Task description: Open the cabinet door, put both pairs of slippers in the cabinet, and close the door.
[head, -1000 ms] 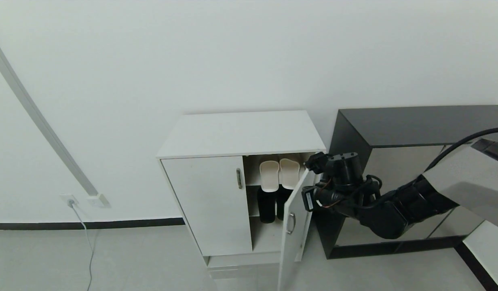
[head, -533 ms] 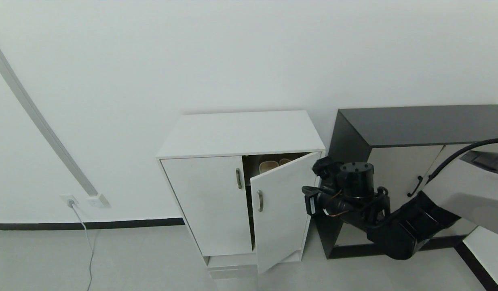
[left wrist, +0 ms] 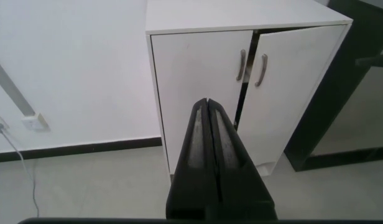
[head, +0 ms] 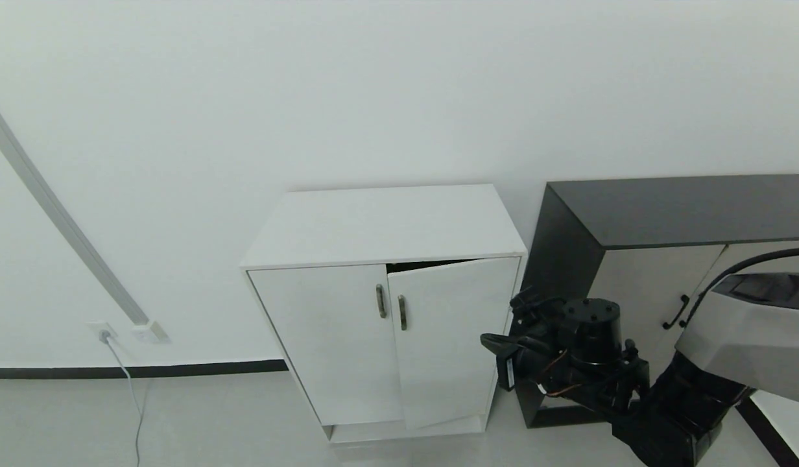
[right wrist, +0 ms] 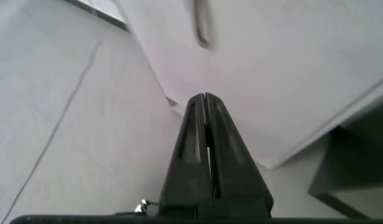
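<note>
The cabinet (head: pixel 380 224) stands against the wall, its right door (head: pixel 451 344) slightly ajar beside the left door (head: pixel 321 344), with a sideboard (head: pixel 685 204) just beside it on the right, a wall socket (head: pixel 102 333) well off to its left, and the right gripper (right wrist: pixel 206 99) in front, near where cabinet and sideboard meet.

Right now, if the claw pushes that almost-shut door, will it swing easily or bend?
The right door probably swings easily: it stands slightly ajar, dark gap at its top. It looks like a flat, rigid panel, so it likely won't bend.
</note>
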Available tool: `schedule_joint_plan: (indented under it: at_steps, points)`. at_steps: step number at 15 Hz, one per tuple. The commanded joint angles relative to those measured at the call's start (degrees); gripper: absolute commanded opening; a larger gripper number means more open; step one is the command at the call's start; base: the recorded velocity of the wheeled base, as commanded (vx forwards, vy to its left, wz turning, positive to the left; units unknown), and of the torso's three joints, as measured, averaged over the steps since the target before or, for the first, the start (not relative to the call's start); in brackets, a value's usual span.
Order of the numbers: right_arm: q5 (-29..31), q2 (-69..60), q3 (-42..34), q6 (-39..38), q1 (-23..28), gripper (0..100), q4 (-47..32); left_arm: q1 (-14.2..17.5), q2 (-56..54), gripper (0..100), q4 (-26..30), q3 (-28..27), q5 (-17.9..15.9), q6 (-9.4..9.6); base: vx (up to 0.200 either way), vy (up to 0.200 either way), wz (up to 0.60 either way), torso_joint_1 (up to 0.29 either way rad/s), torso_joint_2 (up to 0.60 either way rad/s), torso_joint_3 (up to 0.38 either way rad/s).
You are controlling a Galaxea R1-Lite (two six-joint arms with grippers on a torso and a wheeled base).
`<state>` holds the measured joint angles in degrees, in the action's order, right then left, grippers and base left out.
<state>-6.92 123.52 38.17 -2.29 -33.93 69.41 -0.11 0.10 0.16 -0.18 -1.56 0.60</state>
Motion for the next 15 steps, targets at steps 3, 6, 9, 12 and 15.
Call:
schedule_joint_plan:
  at_steps: [3,6,9,12,15]
  points:
    - [-0.02,4.37,0.42,0.01,-2.02,0,2.92,0.02,-0.01,0,0.02,0.01,-0.02,0.02,0.0,0.0,0.0,0.0,0.0,0.0]
    - [0.42,8.15,6.22,0.01,-2.11,0,2.83,0.02,-0.01,0,0.02,0.01,-0.02,0.02,0.0,0.0,0.0,0.0,0.0,0.0]
    - [4.29,12.01,14.3,-0.08,-1.58,0,0.2,0.02,-0.01,0,0.02,0.01,-0.02,0.02,0.0,0.0,0.0,0.0,0.0,0.0]
    - [5.34,13.86,21.07,-0.08,-0.35,0,-4.99,0.02,-0.01,0,0.02,0.09,-0.02,0.02,0.0,0.0,0.0,0.0,0.0,0.0]
    - [7.54,15.62,26.17,-0.08,0.62,0,-7.98,0.02,-0.01,0,0.02,0.01,0.07,-0.07,0.0,0.0,0.0,0.0,0.0,0.0]
